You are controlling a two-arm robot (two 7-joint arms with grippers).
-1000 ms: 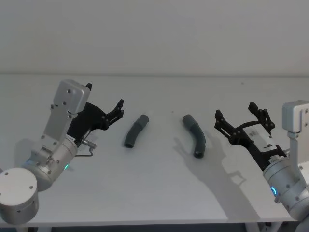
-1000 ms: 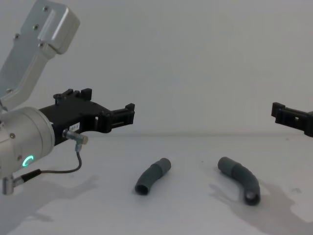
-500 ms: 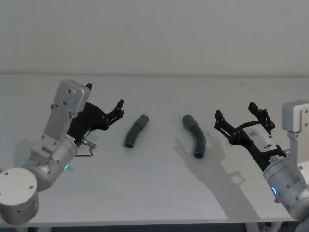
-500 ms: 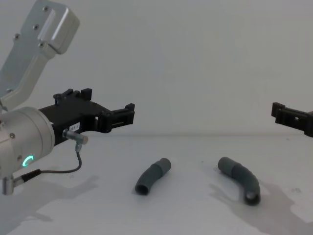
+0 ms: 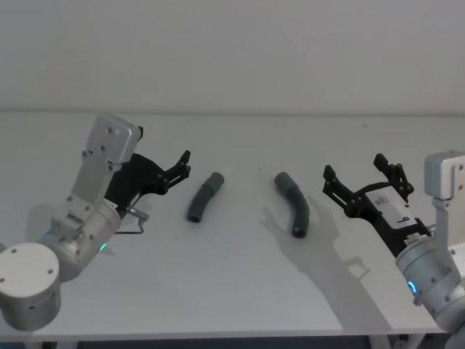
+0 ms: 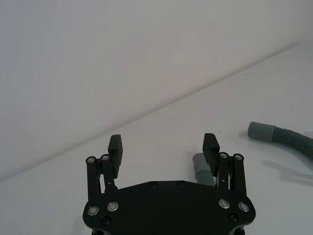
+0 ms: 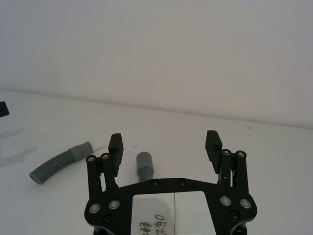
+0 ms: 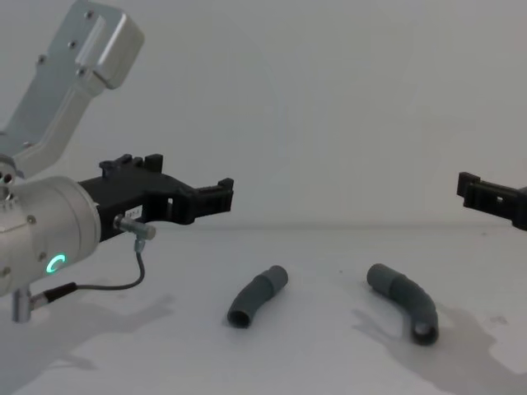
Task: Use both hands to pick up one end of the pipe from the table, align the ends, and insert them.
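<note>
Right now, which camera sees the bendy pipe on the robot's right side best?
The head view: the right pipe lies whole on the table, bend and both ends clear. The chest view shows the pipe whole, side-on. The right wrist view shows one end beyond the right gripper; the left wrist view cuts the pipe off.

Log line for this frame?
pre-grasp | left gripper open, beside left pipe | right gripper open, beside right pipe | both lying apart on table, untouched
</note>
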